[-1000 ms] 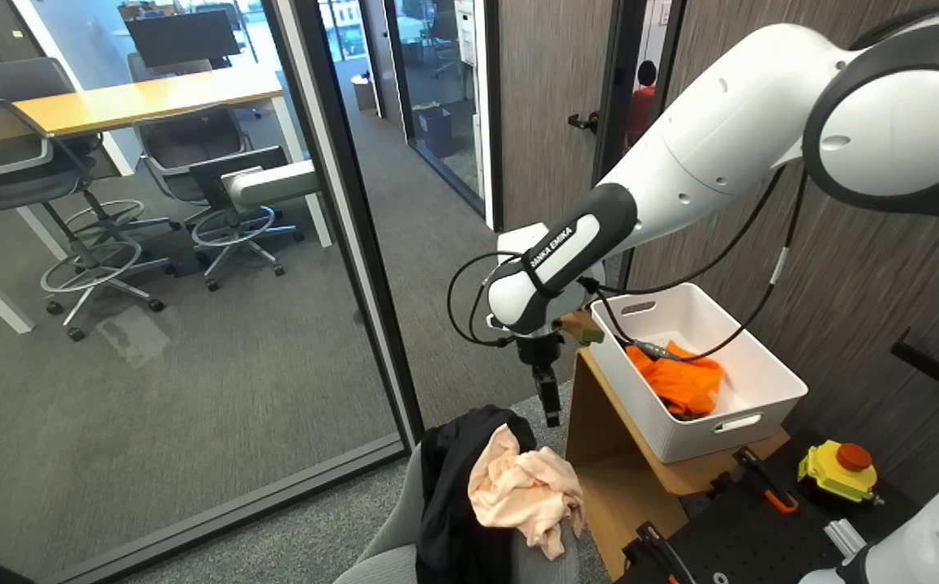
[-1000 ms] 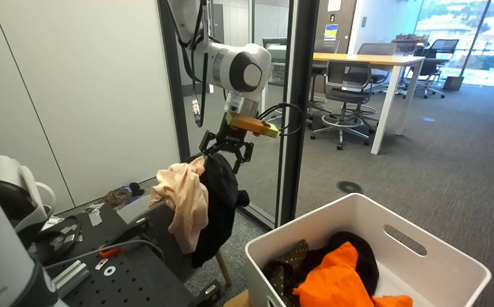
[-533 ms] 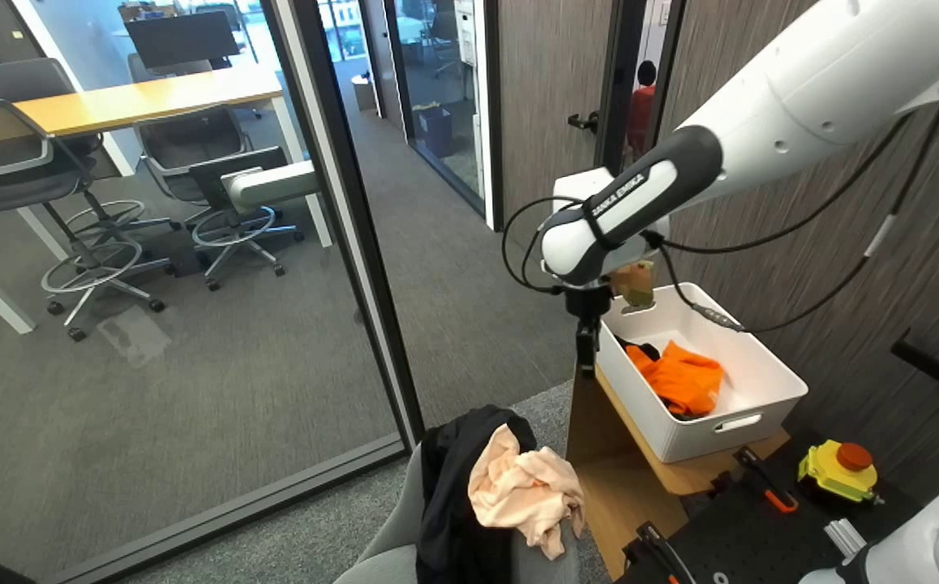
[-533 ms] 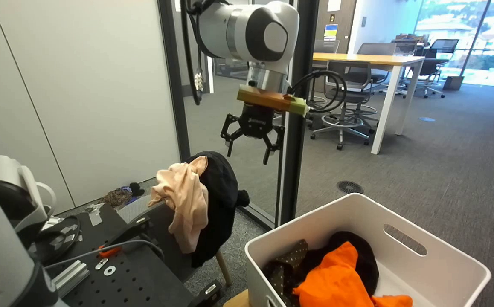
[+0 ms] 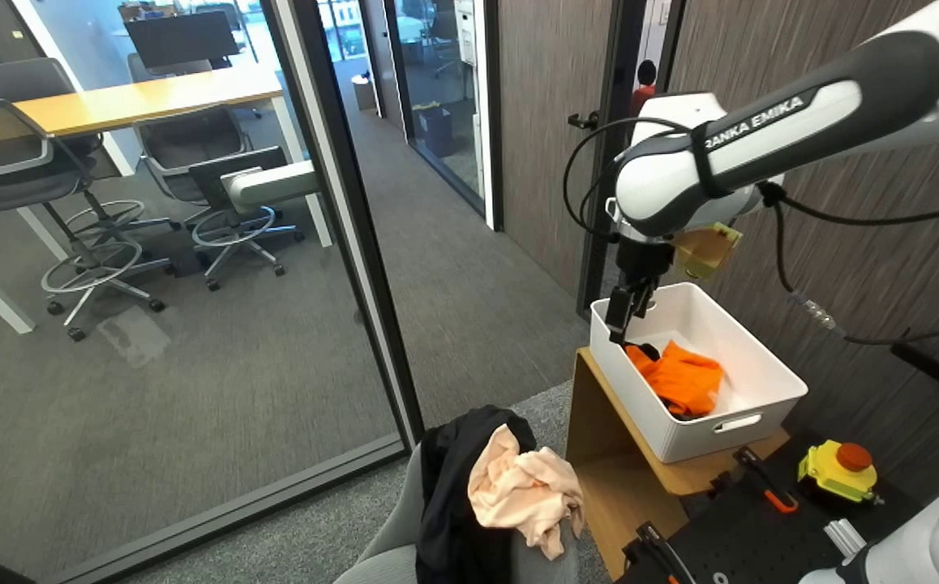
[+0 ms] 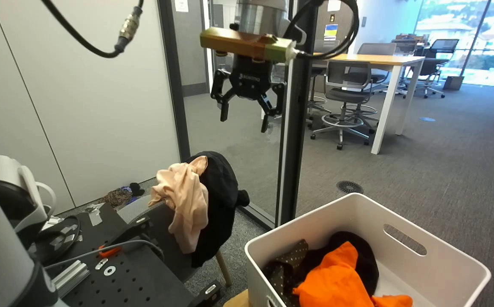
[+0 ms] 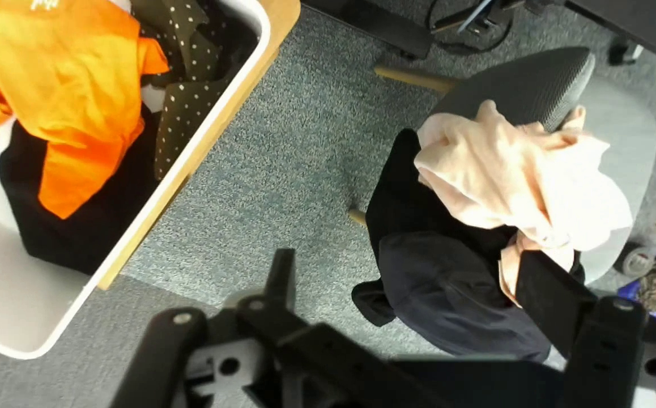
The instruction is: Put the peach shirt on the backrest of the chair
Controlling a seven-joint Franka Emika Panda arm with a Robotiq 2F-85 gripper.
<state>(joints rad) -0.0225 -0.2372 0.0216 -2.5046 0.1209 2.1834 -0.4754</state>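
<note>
The peach shirt [image 5: 526, 491] lies bunched over black cloth [image 5: 461, 519] on top of the grey chair's backrest [image 5: 409, 515]. In an exterior view the shirt [image 6: 183, 200] drapes down over one face of the backrest, beside the black cloth [image 6: 221, 200]. My gripper [image 6: 244, 124] is open and empty, raised well above the chair and apart from the shirt. In the wrist view the open gripper's [image 7: 407, 255] right finger covers a small part of the shirt [image 7: 520, 175]. The backrest's top is mostly hidden under the cloths.
A white bin [image 5: 696, 442] on a wooden stand holds an orange cloth [image 5: 680, 377], dark cloth and a dotted cloth [image 7: 183, 119]. The gripper is near the bin's far-left corner in that exterior view. A glass partition post [image 6: 300, 128] and a black perforated table [image 6: 123, 281] stand near the chair.
My gripper has risen from beside the shirt and moved away from the chair toward the bin side, staying open. The shirt and black cloth have not moved.
</note>
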